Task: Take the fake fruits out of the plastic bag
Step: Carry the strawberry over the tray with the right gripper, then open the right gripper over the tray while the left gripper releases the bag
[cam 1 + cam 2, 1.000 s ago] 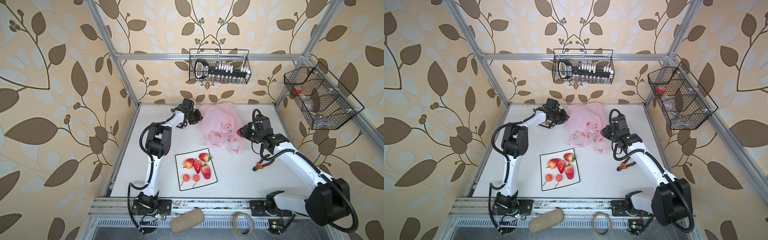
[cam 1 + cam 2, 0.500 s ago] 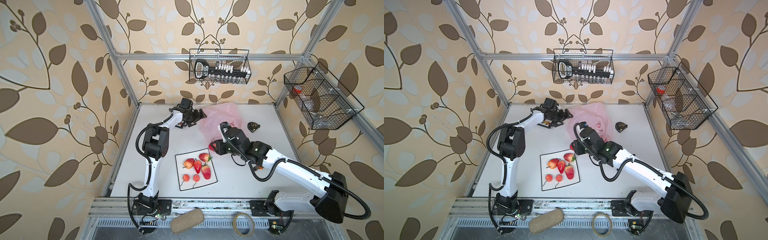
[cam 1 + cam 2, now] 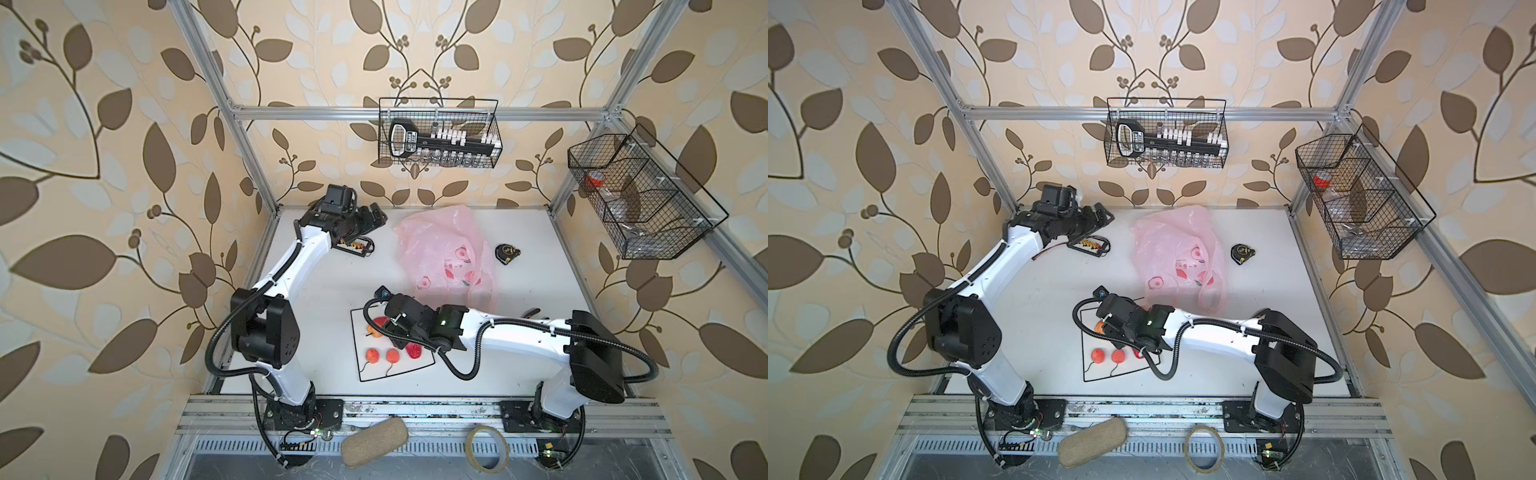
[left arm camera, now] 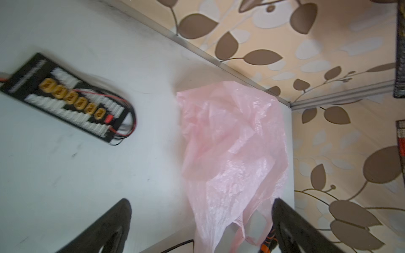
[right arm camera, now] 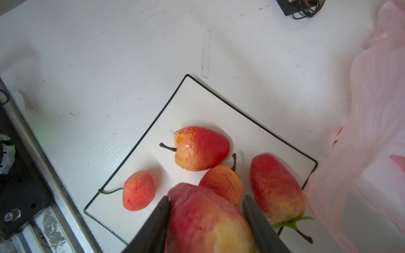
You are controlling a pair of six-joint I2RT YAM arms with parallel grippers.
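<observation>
Right wrist: our right claw [image 5: 206,199] grips a fruit [image 5: 203,225] above the mat's [image 5: 197,105] others [image 5: 201,149]; left claw [image 4: 201,203] gapes, bag [image 4: 232,142] seems empty.

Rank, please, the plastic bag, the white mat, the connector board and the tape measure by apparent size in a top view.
1. plastic bag
2. white mat, partly under the right arm
3. connector board and tape measure: too alike to rank, and the left arm hides part of the board.

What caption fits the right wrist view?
Right end effector grips a red-yellow fake fruit over the white mat, four fruits already there, pink bag beside.
</observation>
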